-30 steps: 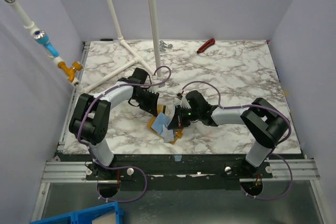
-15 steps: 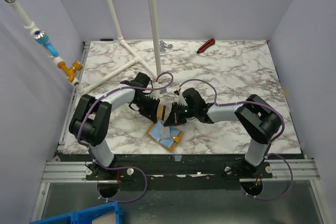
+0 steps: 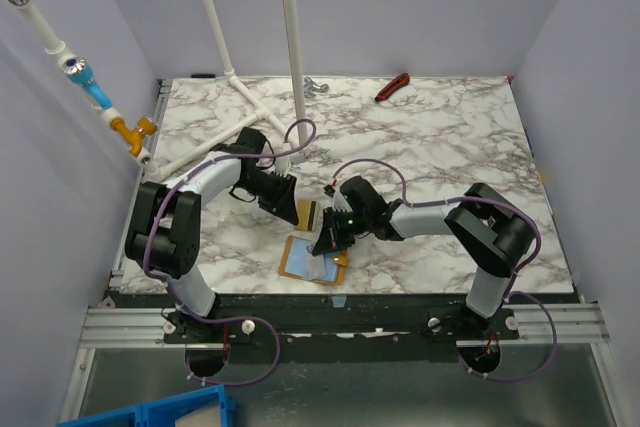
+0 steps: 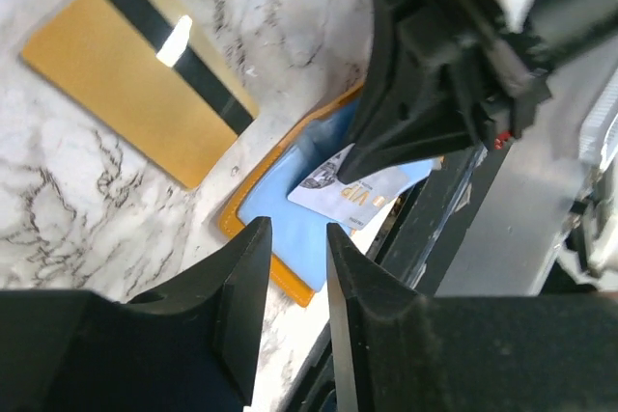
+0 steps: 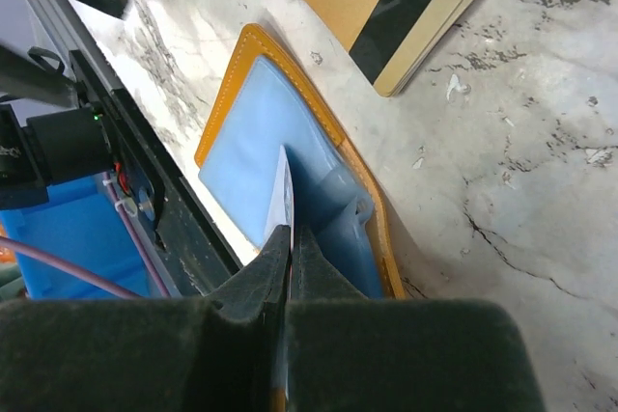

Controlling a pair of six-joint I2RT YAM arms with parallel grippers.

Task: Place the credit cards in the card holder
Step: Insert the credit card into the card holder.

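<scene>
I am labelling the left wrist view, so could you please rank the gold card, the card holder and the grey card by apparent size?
1. Gold card, fully visible.
2. Card holder, partly hidden by the right gripper.
3. Grey card, mostly hidden.
The hiding makes the true order unsure.

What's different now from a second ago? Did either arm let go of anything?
The left gripper has pulled back up the table, away from the card holder, holding nothing, its fingers slightly apart. The right gripper has shifted left and stays shut on the pale card, its edge now over the holder's blue pocket. The holder has slid and turned slightly. The gold card, earlier partly hidden, lies uncovered beside it.
</scene>
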